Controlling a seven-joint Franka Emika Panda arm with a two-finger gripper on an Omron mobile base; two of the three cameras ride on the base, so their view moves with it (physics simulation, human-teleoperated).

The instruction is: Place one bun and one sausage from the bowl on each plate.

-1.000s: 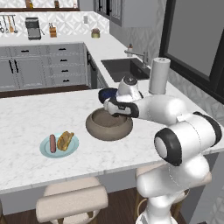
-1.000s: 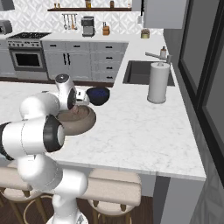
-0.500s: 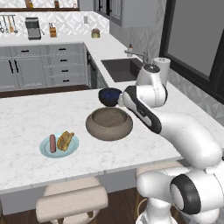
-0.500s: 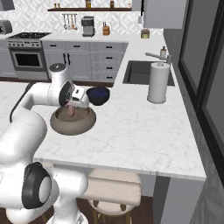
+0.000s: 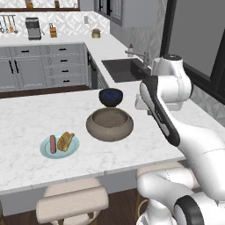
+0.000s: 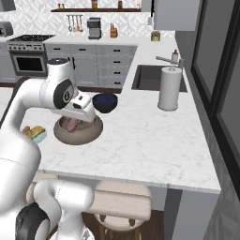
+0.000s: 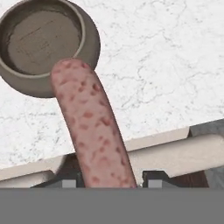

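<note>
My gripper [image 7: 109, 180] is shut on a reddish speckled sausage [image 7: 89, 127], which points away from the hand. Beyond its tip sits the brown-grey stone bowl [image 7: 89, 48], bare inside. In the right base view the gripper [image 6: 73, 121] hangs just above the bowl [image 6: 89, 133] with the sausage [image 6: 71, 125] under it. In the left base view the bowl [image 5: 94, 129] stands mid-counter, and the pale blue plate [image 5: 45, 150] to its left carries a sausage [image 5: 53, 143] and a bun [image 5: 66, 140]. The white plate is out of view.
A dark blue bowl [image 5: 110, 96] stands right behind the stone bowl. A paper towel roll [image 6: 168, 89] and the sink [image 6: 152, 78] are at the back right. Stools [image 5: 72, 203] stand under the counter's front edge [image 5: 66, 176].
The gripper has come up out of the stone bowl with the sausage in it, and the arm has drawn back, up and to the right. Bowl and plate stay put.
</note>
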